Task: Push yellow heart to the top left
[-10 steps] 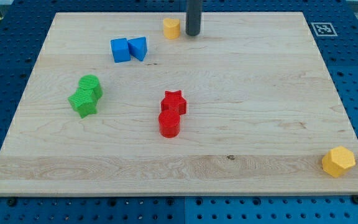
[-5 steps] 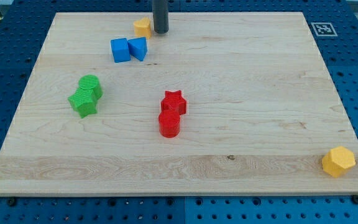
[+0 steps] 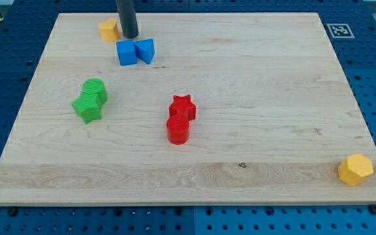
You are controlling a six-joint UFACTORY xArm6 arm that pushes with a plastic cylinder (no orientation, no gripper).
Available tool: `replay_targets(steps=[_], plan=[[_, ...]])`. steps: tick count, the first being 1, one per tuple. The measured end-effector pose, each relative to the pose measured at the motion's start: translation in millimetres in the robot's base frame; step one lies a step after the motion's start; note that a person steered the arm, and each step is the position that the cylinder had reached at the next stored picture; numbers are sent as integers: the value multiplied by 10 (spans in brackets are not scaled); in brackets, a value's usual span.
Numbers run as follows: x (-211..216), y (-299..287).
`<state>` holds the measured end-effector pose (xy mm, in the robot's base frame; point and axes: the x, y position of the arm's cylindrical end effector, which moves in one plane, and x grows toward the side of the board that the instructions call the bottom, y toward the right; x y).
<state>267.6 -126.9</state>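
Your yellow heart [image 3: 108,29] sits near the counter's [image 3: 260,91] top-left corner, touching or just beside my tip [image 3: 130,36] on its left side. No claw on this rig, so no open or closed state to give you: just a dark rod, upright, entering from the view's top edge, tip down on the counter just above the blue pair. Count: two yellow, heart plus a hexagon [image 3: 356,170] at bottom right. Two blue, cube [image 3: 126,53] and triangle [image 3: 145,49], touching. Two green, cylinder [image 3: 95,89] and star [image 3: 87,107], touching, at left. Two red, star [image 3: 182,106] and cylinder [image 3: 177,129], touching, mid-counter.
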Motion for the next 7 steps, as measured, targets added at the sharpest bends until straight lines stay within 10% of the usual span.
replay_targets(steps=[7], plan=[[211, -824]])
